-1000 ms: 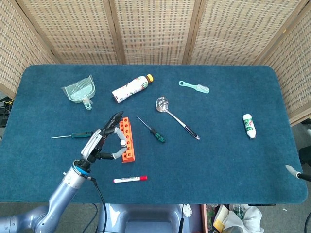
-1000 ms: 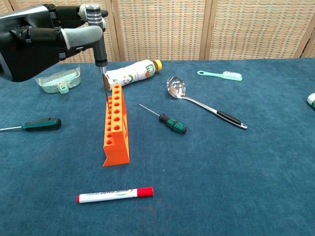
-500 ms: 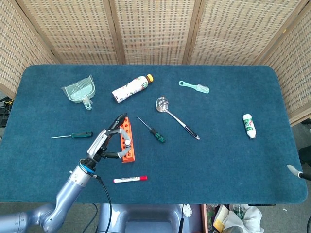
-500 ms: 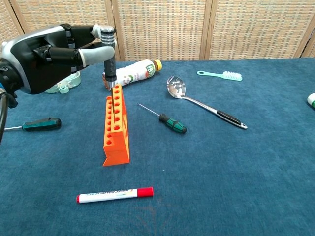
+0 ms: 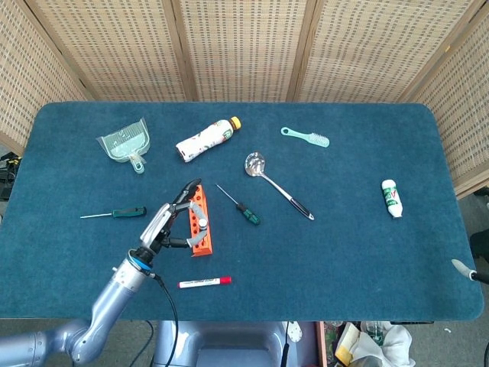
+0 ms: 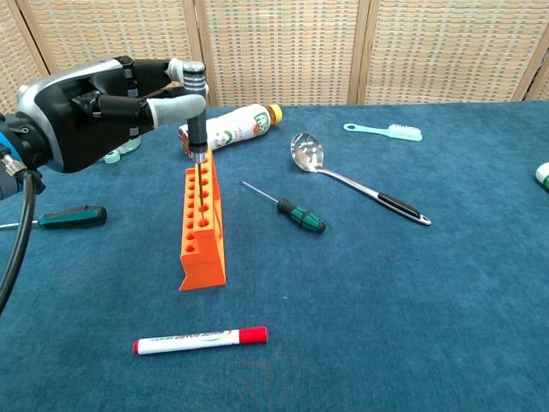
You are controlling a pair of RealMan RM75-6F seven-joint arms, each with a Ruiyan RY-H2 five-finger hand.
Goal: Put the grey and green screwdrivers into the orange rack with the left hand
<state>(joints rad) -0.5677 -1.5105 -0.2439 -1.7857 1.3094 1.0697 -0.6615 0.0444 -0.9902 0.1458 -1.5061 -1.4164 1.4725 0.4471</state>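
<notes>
My left hand [image 6: 90, 107] [image 5: 170, 220] grips a grey screwdriver [image 6: 196, 107] upright by its handle, between thumb and fingers. Its thin shaft points down into a hole at the near end of the orange rack [image 6: 202, 240] [image 5: 202, 233]. How deep the tip sits I cannot tell. One green-handled screwdriver [image 6: 298, 214] [image 5: 244, 209] lies on the blue cloth right of the rack. A second green-handled screwdriver [image 6: 70, 216] [image 5: 116, 213] lies to the left. Only a grey tip of my right hand [image 5: 461, 268] shows at the right edge of the head view.
A red-capped marker [image 6: 199, 340] lies in front of the rack. Behind it lie a bottle [image 6: 230, 127], a dustpan [image 5: 126, 143], a steel spoon [image 6: 360, 190] and a mint brush [image 6: 386, 130]. A small white bottle [image 5: 391, 197] lies far right. Wicker screens stand behind the table.
The left hand has shifted right over the rack and come down, bringing the grey screwdriver's shaft from over the rack's left side onto a hole in its top.
</notes>
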